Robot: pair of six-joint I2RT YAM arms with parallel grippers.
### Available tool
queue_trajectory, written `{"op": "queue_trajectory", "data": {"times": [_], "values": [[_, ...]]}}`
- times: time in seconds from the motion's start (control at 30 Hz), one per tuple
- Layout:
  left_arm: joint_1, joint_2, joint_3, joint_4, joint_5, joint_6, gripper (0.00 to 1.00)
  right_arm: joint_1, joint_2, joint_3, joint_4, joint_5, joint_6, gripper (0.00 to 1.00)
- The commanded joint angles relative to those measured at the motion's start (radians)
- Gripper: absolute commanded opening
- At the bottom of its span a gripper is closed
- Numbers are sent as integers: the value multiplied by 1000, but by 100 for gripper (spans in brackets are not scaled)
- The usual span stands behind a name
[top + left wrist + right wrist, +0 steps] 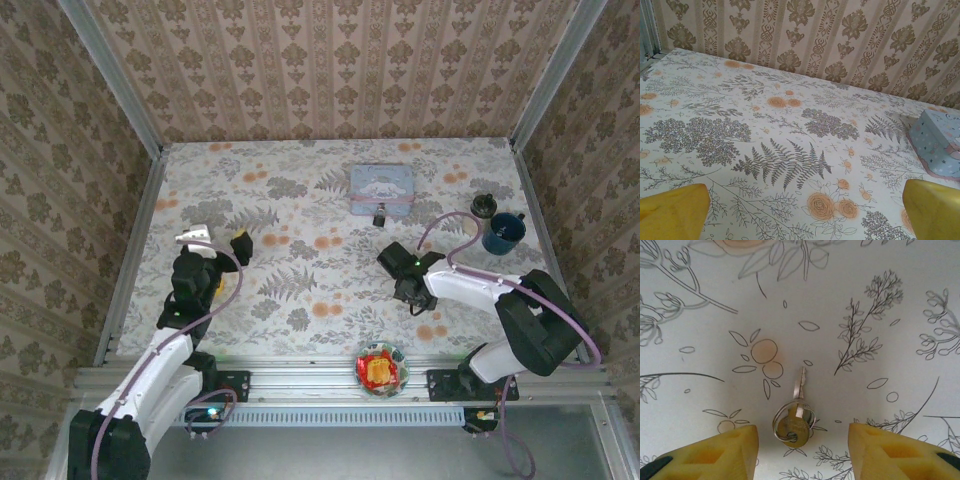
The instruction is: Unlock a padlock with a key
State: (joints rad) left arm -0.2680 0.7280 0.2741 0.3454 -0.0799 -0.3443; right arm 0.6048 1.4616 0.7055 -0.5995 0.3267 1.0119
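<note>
The tiny dark padlock (380, 215) with its thin shackle lies against the front of the light blue tin (382, 188). A brass-headed key (794, 412) on a wire ring lies flat on the floral cloth, blade pointing away. My right gripper (802, 455) stands open just over it, one yellow fingertip on each side of the key's head, neither touching it. From above, the right gripper (400, 278) is in front of the padlock and a little to its right. My left gripper (218, 240) is open at the left, its yellow fingertips (672, 210) over bare cloth.
A dark round-lidded jar (485, 206) and a blue mug (503, 232) stand at the right. A small bowl with red wrappers (381, 368) sits at the near edge. The tin's corner (940, 142) lies to the left gripper's far right. Metal posts frame the table.
</note>
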Motion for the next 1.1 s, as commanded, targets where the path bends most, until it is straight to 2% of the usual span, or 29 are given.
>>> {"op": "queue_trajectory", "data": {"times": [0.0,0.2,0.6,1.07], "values": [[-4,-13,-15,28,-13,-16,100,-2,6,-16,40,-17,25,52],[-4,-12,-15,26,-14,-23,100,-2,40,-18,113,-40,-2,51],[-4,-7,-9,17,-23,-29,100,10,100,26,193,-96,-105,39],[-4,0,-1,24,-23,-30,100,24,90,119,-12,8,-105,40]]}}
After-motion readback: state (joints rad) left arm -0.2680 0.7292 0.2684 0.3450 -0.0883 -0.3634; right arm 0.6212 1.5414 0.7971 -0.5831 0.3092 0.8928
